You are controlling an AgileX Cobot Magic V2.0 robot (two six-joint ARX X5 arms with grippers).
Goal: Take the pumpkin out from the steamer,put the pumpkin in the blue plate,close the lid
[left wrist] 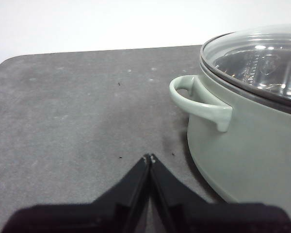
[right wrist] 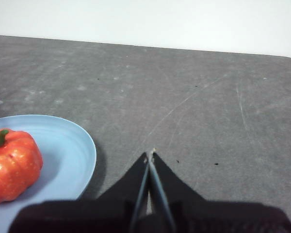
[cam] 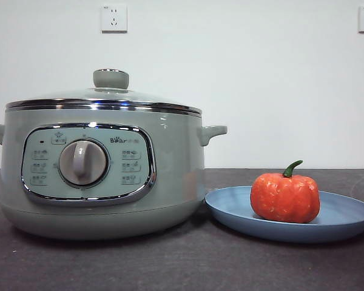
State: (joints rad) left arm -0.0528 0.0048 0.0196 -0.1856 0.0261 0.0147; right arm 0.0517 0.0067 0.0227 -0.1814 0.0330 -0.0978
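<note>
Pumpkin (cam: 285, 197) sits upright in the blue plate (cam: 346, 219), orange-red, curved green stem on top, resting off-centre toward the plate's steamer side. Plate lies flat on the dark grey tabletop (cam: 182, 267), its rim just beside the steamer (cam: 103, 182) base; whether they touch cannot be told. Steamer stands on the tabletop with control panel, dial and "Bear" logo facing the front camera. Lid (cam: 109, 97) is seated on the steamer, chrome rim level all round, green knob upright at centre. From the left wrist camera the glass dome shows reflections; one small side handle (left wrist: 200, 101) juts out over bare tabletop. Left gripper (left wrist: 150, 158) hangs over the tabletop near the steamer's side, apart from it, jaws pressed together tip to tip, nothing between them. Right gripper (right wrist: 150, 155) hangs over open tabletop just beside the plate's rim, clear of it, jaws likewise clenched and empty. Neither arm shows in the front view. Two wall sockets (cam: 114, 18) visible on the white wall behind.
</note>
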